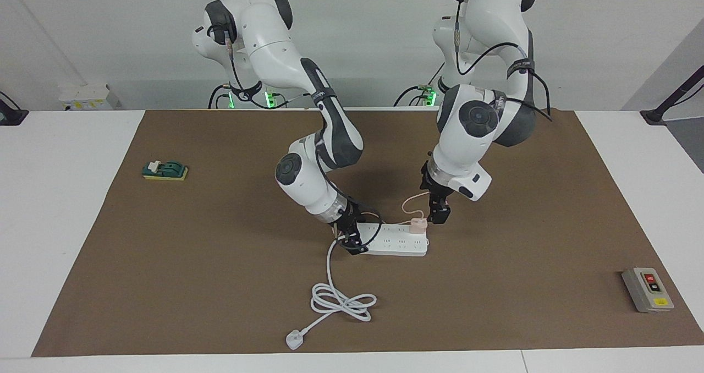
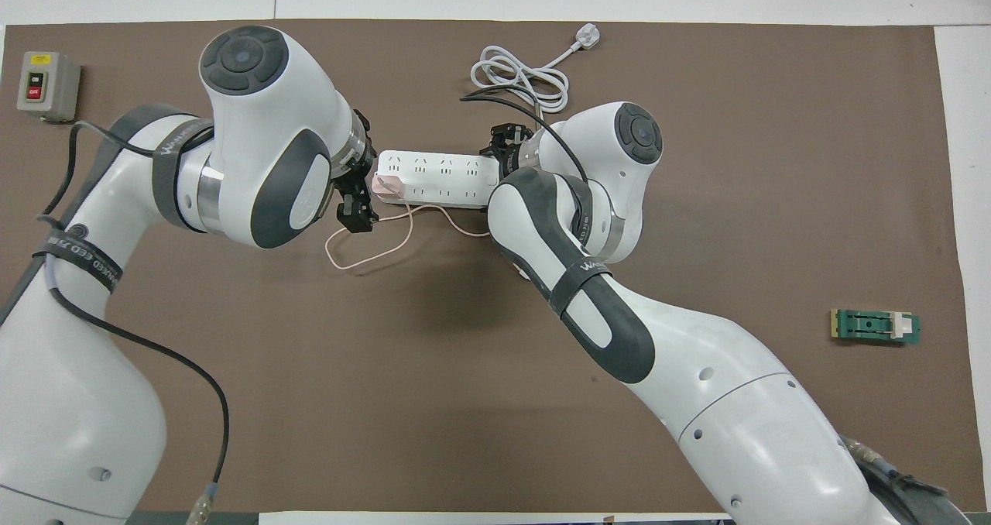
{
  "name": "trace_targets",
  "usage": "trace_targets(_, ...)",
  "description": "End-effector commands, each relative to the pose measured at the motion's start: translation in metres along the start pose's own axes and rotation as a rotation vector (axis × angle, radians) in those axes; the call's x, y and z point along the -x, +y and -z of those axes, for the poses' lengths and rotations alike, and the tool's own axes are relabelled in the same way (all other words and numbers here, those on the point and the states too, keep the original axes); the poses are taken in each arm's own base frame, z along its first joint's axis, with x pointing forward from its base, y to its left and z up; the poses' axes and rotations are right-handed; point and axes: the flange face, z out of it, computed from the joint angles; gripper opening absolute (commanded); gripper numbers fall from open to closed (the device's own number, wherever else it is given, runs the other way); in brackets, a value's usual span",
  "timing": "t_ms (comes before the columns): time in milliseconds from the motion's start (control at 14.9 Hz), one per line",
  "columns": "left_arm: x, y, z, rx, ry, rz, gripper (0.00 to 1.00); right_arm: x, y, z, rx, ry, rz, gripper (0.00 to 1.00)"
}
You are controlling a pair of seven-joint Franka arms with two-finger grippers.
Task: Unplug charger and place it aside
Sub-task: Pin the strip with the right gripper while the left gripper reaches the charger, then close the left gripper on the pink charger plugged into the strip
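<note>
The pale pink charger [image 1: 418,225] [image 2: 385,185] sits plugged into the end of the white power strip [image 1: 393,242] [image 2: 437,176] that points toward the left arm's end of the table. Its thin pink cable [image 1: 408,203] [image 2: 370,249] loops on the mat nearer to the robots. My left gripper [image 1: 438,214] [image 2: 362,196] is raised and right beside the charger, open, with nothing between its fingers. At the strip's other end, where the white cord leaves, my right gripper [image 1: 352,240] [image 2: 502,144] is down with its fingers open.
The strip's thick white cord [image 1: 341,301] [image 2: 519,72] coils farther from the robots and ends in a white plug [image 1: 294,340] [image 2: 586,37]. A grey switch box [image 1: 647,289] [image 2: 46,84] lies toward the left arm's end. A green block [image 1: 165,170] [image 2: 875,327] lies toward the right arm's end.
</note>
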Motion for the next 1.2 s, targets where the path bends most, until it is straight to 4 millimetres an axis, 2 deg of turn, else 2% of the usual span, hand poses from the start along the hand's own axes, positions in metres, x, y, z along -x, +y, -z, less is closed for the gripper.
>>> trace_targets(0,0.006,0.013,-0.008,-0.003,0.032,0.001,1.00,-0.007,0.000,0.001,-0.017,-0.020,-0.008,1.00)
trace_targets(201,0.006,0.012,-0.015,0.020,0.046,-0.014,1.00,-0.006,0.001,-0.001,-0.016,-0.021,-0.009,1.00)
trace_targets(268,0.009,0.008,-0.020,0.026,0.062,-0.032,1.00,-0.006,0.000,-0.001,-0.018,-0.026,-0.013,0.83)
trace_targets(334,0.010,0.006,-0.026,0.036,0.066,-0.038,1.00,-0.006,-0.001,0.000,-0.020,-0.036,-0.022,0.58)
trace_targets(401,0.010,0.005,-0.032,0.043,0.063,-0.040,1.00,-0.006,0.000,0.000,-0.021,-0.053,-0.042,0.43)
trace_targets(468,0.010,0.002,-0.033,0.053,0.059,-0.044,1.00,-0.006,-0.001,0.000,-0.022,-0.062,-0.050,0.37)
trace_targets(535,0.010,0.000,-0.038,0.063,0.057,-0.056,1.00,-0.006,-0.001,0.000,-0.023,-0.063,-0.051,0.22)
trace_targets(669,0.013,-0.001,-0.042,0.096,0.043,-0.073,1.00,-0.006,0.000,0.000,-0.022,-0.063,-0.053,0.07)
trace_targets(803,0.013,-0.003,-0.045,0.092,0.045,-0.091,1.00,-0.007,0.000,-0.001,-0.022,-0.062,-0.053,0.00)
trace_targets(1137,0.007,-0.010,-0.053,0.088,0.064,-0.111,0.92,-0.008,0.000,-0.002,-0.020,-0.063,-0.045,0.00)
